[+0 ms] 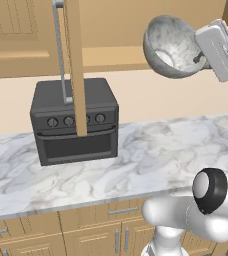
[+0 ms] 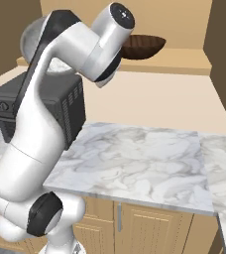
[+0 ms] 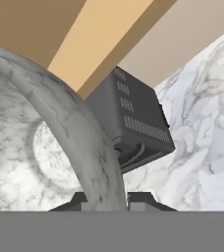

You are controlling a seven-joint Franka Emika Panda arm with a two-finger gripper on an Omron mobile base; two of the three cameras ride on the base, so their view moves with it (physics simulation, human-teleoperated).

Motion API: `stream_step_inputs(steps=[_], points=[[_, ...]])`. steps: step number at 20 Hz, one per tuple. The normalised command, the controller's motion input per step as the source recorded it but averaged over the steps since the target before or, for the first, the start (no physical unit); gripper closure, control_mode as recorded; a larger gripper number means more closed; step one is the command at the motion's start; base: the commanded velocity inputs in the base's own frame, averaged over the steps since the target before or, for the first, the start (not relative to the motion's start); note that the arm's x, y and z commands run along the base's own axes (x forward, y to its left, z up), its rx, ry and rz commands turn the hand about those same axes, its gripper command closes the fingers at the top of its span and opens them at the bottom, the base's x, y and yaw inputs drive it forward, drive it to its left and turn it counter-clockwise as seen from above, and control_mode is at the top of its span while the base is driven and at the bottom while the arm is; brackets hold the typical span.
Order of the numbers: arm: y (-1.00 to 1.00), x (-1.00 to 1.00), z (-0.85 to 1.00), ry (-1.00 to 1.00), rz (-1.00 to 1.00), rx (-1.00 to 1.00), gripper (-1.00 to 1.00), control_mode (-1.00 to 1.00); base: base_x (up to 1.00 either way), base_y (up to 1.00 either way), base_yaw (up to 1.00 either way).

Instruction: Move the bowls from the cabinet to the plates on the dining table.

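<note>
My gripper [image 1: 199, 55] is shut on the rim of the grey-white marbled stone bowl [image 1: 168, 45], holding it tilted in the air above the marble counter. In the hand view the bowl's rim [image 3: 92, 142] runs down between the fingertips [image 3: 144, 200]. The stone bowl [image 2: 31, 35] peeks out behind my arm. Further back, the dark brown wooden bowl [image 2: 143, 45] sits on the cabinet's open shelf [image 2: 184, 62]. The cabinet's open door [image 1: 75, 65], seen edge-on with its long silver handle [image 1: 61, 50], hangs in front of the oven.
A black oven [image 1: 73, 120] stands on the marble counter [image 1: 161, 155] against the beige wall. Drawer cabinets with short handles [image 1: 121, 210] run below the counter. A closed cabinet door [image 1: 11, 25] is at the upper left.
</note>
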Motion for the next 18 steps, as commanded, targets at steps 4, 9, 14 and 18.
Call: stream_step_inputs(steps=[4, 9, 14, 18], points=[[0.00, -0.50, 0.00, 0.09, 0.00, -0.04, 1.00, -1.00, 0.00, 0.00, 0.00], [0.00, -0.28, -0.01, 0.17, -0.01, -0.08, 1.00, -1.00, 0.00, 0.00, 0.00], [-0.06, -0.13, -0.11, 0.20, -0.04, -0.11, 1.00, -1.00, 0.00, 0.00, 0.00], [-0.04, -0.09, -0.20, 0.21, -0.06, -0.11, 1.00, -1.00, 0.00, 0.00, 0.00]])
